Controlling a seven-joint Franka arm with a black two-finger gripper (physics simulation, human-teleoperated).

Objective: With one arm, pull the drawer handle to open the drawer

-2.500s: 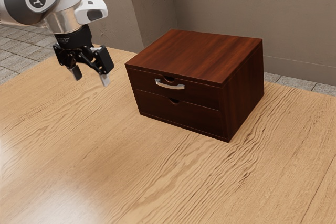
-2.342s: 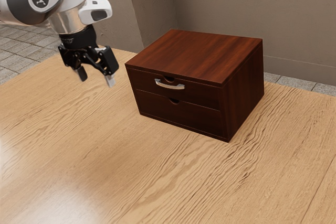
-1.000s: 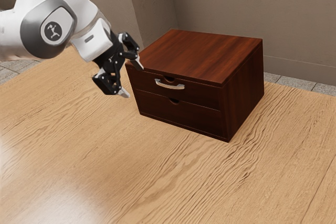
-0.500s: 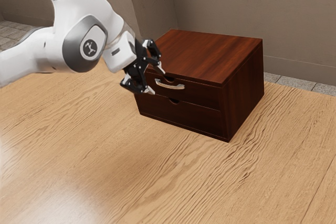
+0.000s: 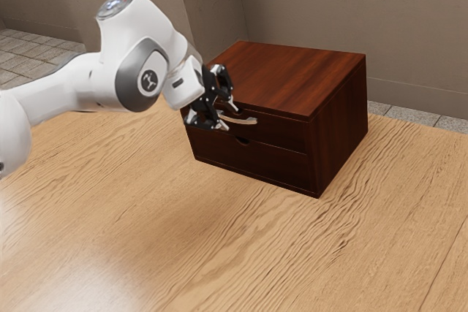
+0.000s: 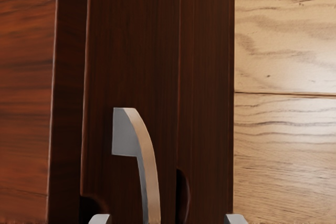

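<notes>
A dark, glossy wooden cabinet [image 5: 292,74] stands on the pale grained table [image 5: 146,239]. Its top drawer [image 5: 281,128] sits flush with the cabinet front. There the black gripper [image 5: 221,109] straddles the curved grey metal handle [image 5: 241,118], jaws wide, one above it and one below.

A light, wavy-grained wooden tabletop [image 5: 219,246] spreads across the exterior view, with a pale sheen toward its near left corner; beyond its far edge stands a plain beige wall [image 5: 395,12] with a squared pillar [image 5: 208,1]; grey floor tiles [image 5: 33,49] show past the far-left edge.
</notes>
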